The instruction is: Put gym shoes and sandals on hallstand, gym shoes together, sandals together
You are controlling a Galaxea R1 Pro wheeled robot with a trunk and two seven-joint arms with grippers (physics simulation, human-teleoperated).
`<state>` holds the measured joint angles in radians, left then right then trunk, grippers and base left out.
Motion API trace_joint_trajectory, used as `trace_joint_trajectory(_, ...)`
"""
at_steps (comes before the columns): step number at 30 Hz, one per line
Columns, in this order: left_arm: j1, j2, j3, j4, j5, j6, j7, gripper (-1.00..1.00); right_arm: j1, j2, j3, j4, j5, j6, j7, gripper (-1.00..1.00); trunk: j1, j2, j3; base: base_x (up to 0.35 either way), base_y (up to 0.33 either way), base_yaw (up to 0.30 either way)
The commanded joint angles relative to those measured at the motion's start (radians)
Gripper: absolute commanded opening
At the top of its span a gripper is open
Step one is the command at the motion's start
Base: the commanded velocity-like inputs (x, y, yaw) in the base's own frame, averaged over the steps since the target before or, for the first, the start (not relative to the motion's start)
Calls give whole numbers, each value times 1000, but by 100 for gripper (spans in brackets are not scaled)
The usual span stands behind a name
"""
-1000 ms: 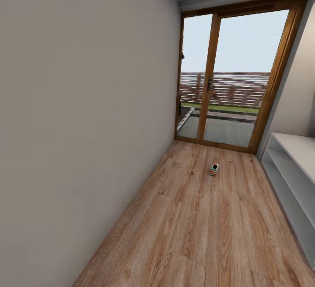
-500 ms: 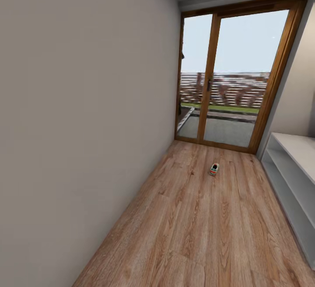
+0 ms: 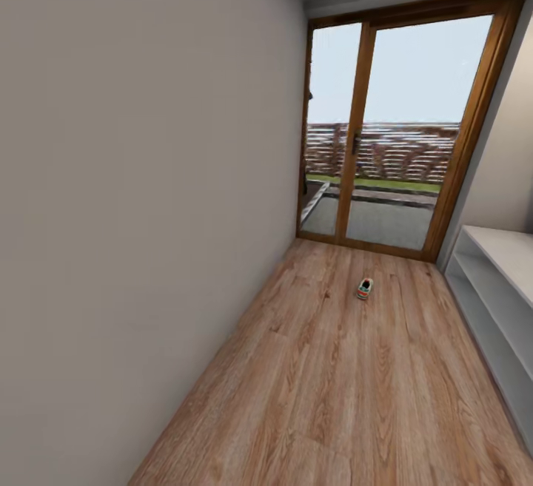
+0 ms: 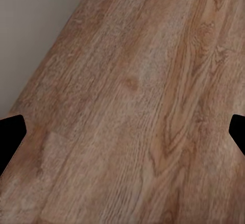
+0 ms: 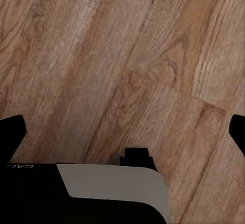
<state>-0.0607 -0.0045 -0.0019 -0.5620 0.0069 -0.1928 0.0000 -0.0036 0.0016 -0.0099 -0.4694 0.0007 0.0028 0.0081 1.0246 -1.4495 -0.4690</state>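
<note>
Black fingertips of the left gripper [image 4: 122, 132] stand at opposite edges of the left wrist view, spread wide with nothing between them but bare wood-grain corridor floor [image 4: 143, 96]; a strip of grey wall [image 4: 35, 24] meets the planks beside it. The right gripper [image 5: 122, 132] is likewise released, its dark fingertips far apart over the same planking, with a black and light-grey part of the robot's body [image 5: 102, 193] below it in the right wrist view.

From the head view, one gym shoe [image 3: 363, 288] lies alone on the floor, well short of the glass door [image 3: 400, 131] at the corridor's end and roughly in front of that door's middle post. It is white with green and red-orange accents; too small to tell more. To the right of the shoe, well apart from it, the light-grey hallstand [image 3: 492, 279] runs along the wall, its far end just beside the door frame.
</note>
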Motion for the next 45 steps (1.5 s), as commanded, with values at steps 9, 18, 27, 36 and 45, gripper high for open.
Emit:
trace_joint_trajectory(9, -1, 0, -1, 3, 1, -4, 0, 100, -1, 0, -2, 3, -1, 0, 1, 100, 0, 0, -1, 286, 120, -32)
trace_joint_trajectory(18, -1, 0, -3, 4, 0, -4, 0, 100, -1, 1, -2, 3, -1, 0, 0, 100, 0, 0, -1, 278, 126, -216)
trace_joint_trajectory(27, -1, -1, -4, 5, -1, -4, 0, 100, -1, 0, -2, 4, -1, 0, 0, 100, 0, 0, -1, 76, 43, -259)
trace_joint_trajectory(36, -1, -1, -4, 4, -1, -4, 0, 100, 0, 0, -2, 4, -2, 0, 0, 100, 0, 0, -1, 5, 3, -262)
trace_joint_trajectory(45, -1, -2, -4, 4, -1, -4, 0, 100, -1, 0, -2, 5, -2, 0, 0, 100, 0, 0, -1, 1, 0, -262)
